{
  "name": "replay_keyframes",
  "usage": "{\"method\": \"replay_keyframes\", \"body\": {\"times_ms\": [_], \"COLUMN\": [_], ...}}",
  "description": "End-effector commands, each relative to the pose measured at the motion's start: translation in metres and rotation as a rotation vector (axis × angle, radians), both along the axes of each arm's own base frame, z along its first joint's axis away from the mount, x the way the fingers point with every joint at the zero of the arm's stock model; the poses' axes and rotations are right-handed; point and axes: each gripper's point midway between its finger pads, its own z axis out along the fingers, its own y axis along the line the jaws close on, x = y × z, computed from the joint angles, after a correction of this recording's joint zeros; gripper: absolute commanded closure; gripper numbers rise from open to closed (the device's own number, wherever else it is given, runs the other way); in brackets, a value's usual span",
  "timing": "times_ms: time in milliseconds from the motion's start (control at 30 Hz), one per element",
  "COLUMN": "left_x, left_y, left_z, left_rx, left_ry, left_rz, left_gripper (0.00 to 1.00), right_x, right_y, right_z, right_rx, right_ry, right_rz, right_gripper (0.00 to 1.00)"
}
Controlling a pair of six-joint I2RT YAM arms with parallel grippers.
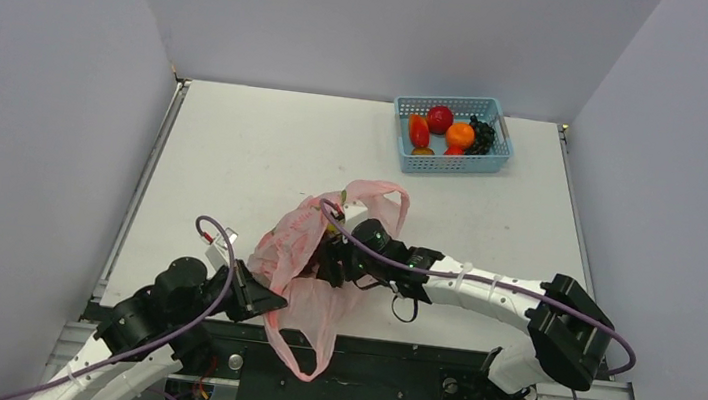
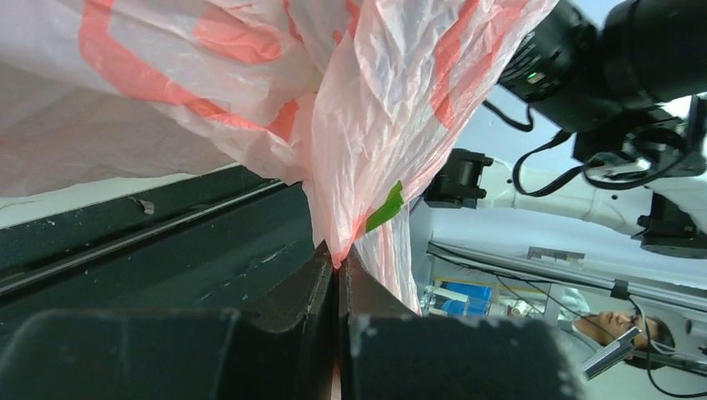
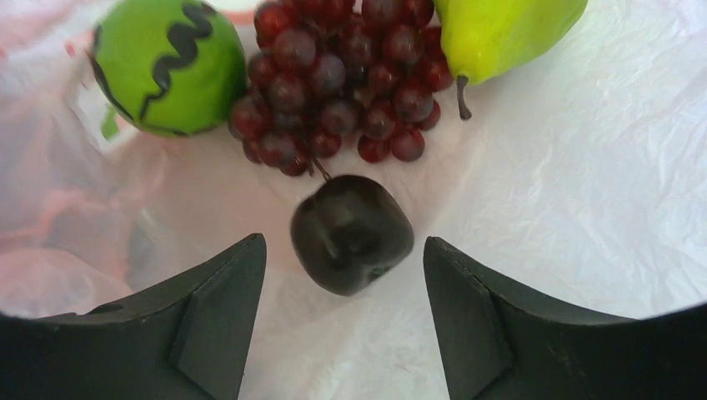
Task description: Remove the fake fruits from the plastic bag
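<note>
The small dark round fruit (image 3: 352, 232) lay at the middle of the right wrist view, on the floor of the plastic bag (image 3: 575, 192). Just above it sat the grape bunch (image 3: 342, 79), with the green watermelon (image 3: 167, 67) at the upper left and the pear (image 3: 500, 29) at the upper right. The grapes touched both neighbours.

The fruits looked like hollow moulded plastic, so probably light, stiff and smooth. The round one would likely roll or squirt away if pinched off-centre, and a hold across its widest middle seemed best. The knobbly grapes would give more purchase.

The right end effector (image 3: 343, 246) was open inside the bag, its fingers on either side of the dark fruit with a gap on each side. The bag film was thin and limp and would probably drag along with any lift. The left end effector (image 2: 338, 275) was clamped on a pinched fold of it, at the bottom centre of the left wrist view.

In the top view the bag lay low and centre on the table (image 1: 266, 140). A mesh basket (image 1: 455, 164) of other fruit stood well apart at the upper right.
</note>
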Motion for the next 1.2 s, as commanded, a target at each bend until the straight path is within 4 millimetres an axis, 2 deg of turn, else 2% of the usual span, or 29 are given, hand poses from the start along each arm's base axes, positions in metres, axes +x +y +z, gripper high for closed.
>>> {"method": "replay_keyframes", "body": {"times_ms": [0,100,300,400,533,867,1033,1167], "left_x": [0.006,0.008,0.012,0.013,0.013,0.011,0.008,0.004], "left_y": [0.003,0.0,-0.009,-0.016,-0.02,-0.02,-0.022,-0.021], "left_z": [0.004,-0.004,-0.001,-0.002,-0.005,-0.009,-0.012,-0.015], "left_rx": [-0.033,-0.016,0.0,-0.004,-0.002,-0.007,-0.008,0.005], "left_ry": [0.006,0.034,0.043,0.052,0.067,0.083,0.099,0.117], "left_rz": [0.06,0.058,0.025,-0.002,-0.019,-0.017,-0.034,-0.051], "left_gripper": [1.0,1.0,1.0,1.0,1.0,1.0,1.0,1.0], "right_x": [-0.001,-0.006,-0.012,-0.017,-0.014,0.001,0.008,0.014], "right_y": [-0.002,-0.001,0.008,0.009,0.011,0.025,0.029,0.033], "right_z": [-0.007,-0.017,-0.027,-0.041,-0.05,-0.056,-0.043,-0.04], "right_rx": [-0.005,-0.022,-0.006,-0.026,-0.044,-0.05,-0.036,-0.031], "right_ry": [-0.029,-0.009,0.013,0.029,0.015,-0.028,-0.08,-0.097], "right_rz": [0.047,0.09,0.138,0.161,0.167,0.147,0.119,0.093], "right_gripper": [0.34,0.33,0.29,0.28,0.28,0.26,0.26,0.37]}}
